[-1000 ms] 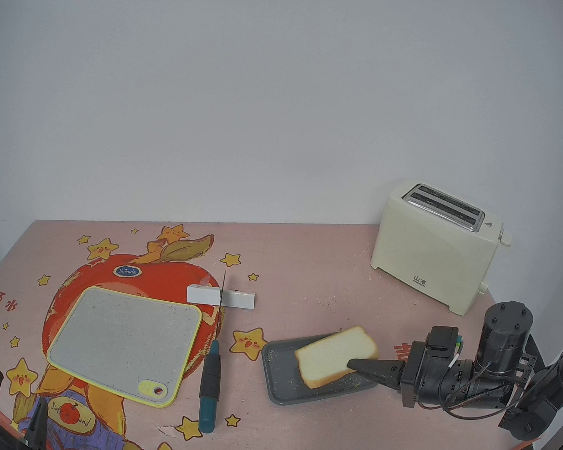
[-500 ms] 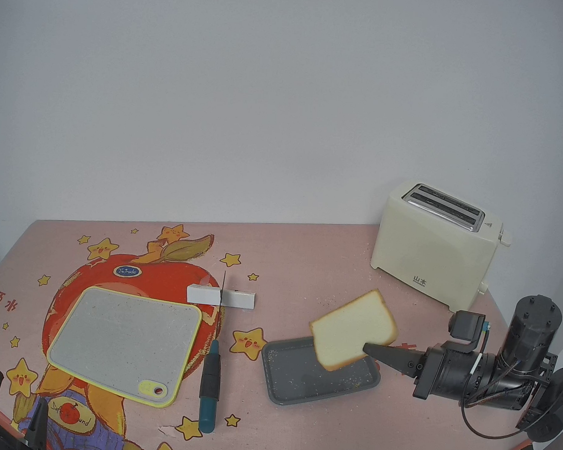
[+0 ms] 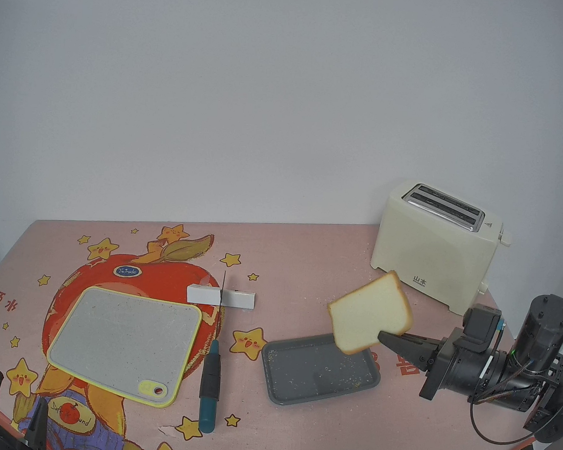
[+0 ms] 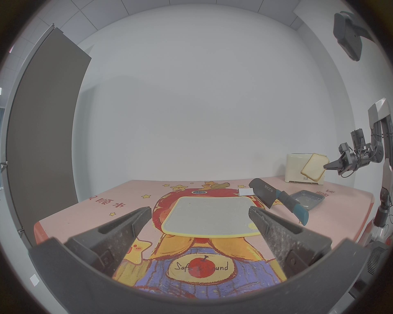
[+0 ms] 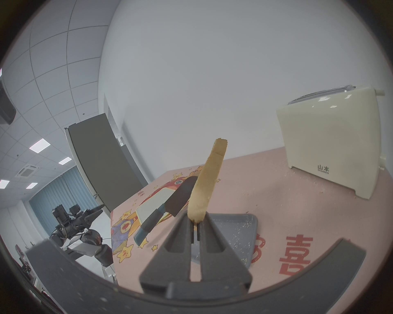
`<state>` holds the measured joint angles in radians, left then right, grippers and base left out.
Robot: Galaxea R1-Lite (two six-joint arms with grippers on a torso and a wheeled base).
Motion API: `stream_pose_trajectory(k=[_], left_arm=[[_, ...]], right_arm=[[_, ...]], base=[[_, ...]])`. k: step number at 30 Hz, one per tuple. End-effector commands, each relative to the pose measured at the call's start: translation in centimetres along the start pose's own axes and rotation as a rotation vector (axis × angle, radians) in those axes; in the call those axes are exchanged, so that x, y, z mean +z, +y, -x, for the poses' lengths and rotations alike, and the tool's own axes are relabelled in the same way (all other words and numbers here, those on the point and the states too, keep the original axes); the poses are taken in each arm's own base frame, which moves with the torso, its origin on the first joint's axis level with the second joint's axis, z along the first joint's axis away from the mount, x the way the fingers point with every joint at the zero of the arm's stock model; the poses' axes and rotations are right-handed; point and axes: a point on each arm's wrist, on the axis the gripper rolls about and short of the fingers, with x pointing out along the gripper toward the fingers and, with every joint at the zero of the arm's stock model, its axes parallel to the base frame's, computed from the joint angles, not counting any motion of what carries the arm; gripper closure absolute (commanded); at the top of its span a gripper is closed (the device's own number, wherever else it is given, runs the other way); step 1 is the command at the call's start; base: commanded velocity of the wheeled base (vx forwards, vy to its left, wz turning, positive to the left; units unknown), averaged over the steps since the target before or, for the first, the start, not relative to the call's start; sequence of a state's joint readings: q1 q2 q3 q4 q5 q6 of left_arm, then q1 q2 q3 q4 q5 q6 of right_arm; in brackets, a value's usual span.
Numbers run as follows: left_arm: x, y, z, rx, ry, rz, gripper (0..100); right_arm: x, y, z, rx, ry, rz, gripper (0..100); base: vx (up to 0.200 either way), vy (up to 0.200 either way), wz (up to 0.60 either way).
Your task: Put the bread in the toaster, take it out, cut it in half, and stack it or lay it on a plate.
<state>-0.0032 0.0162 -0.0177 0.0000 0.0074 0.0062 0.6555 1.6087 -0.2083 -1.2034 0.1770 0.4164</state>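
Observation:
My right gripper [image 3: 385, 337] is shut on one corner of a slice of bread [image 3: 371, 311], holding it tilted in the air above the right end of the grey plate [image 3: 298, 380]. In the right wrist view the bread [image 5: 206, 186] stands nearly edge-on in the gripper's fingertips, left of the cream toaster [image 5: 335, 139]. The toaster [image 3: 440, 243] sits at the table's back right, its two slots facing up. My left gripper [image 4: 200, 216] hangs open at the table's near left corner, holding nothing. A teal-handled knife [image 3: 211, 381] rests with its blade in a white block [image 3: 221, 296].
A grey cutting board [image 3: 125, 342] with a yellow rim lies on the left, over the apple print. The knife lies between the board and the plate. Crumbs dot the plate and the pink tabletop near the toaster. A plain wall stands behind the table.
My right gripper has lifted the bread off the plate and carried it up and to the right, toward the toaster. The slice has tipped from a slant to nearly upright.

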Motion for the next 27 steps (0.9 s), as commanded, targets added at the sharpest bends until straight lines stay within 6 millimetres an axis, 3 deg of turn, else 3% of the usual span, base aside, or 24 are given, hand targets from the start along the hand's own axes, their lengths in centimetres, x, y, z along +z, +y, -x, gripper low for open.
stream_pose_trajectory(k=[1, 6, 17, 27], left_arm=[[-0.5, 0.0, 0.0, 0.002, 0.006, -0.002, 0], [-0.5, 0.0, 0.0, 0.000, 0.006, 0.000, 0], [-0.5, 0.0, 0.0, 0.000, 0.006, 0.000, 0], [-0.5, 0.0, 0.0, 0.000, 0.006, 0.000, 0]], right_arm=[[1.2, -0.3, 0.2, -0.007, -0.056, 0.001, 100], [3.7, -1.2, 0.9, 0.012, -0.133, 0.036, 100], [5.6, -4.0, 1.8, -0.077, -0.182, 0.181, 100], [4.9, -4.8, 2.1, -0.109, -0.088, 0.378, 100]], base=[[0.000, 0.000, 0.00], [0.000, 0.000, 0.00], [0.000, 0.000, 0.00], [0.000, 0.000, 0.00]])
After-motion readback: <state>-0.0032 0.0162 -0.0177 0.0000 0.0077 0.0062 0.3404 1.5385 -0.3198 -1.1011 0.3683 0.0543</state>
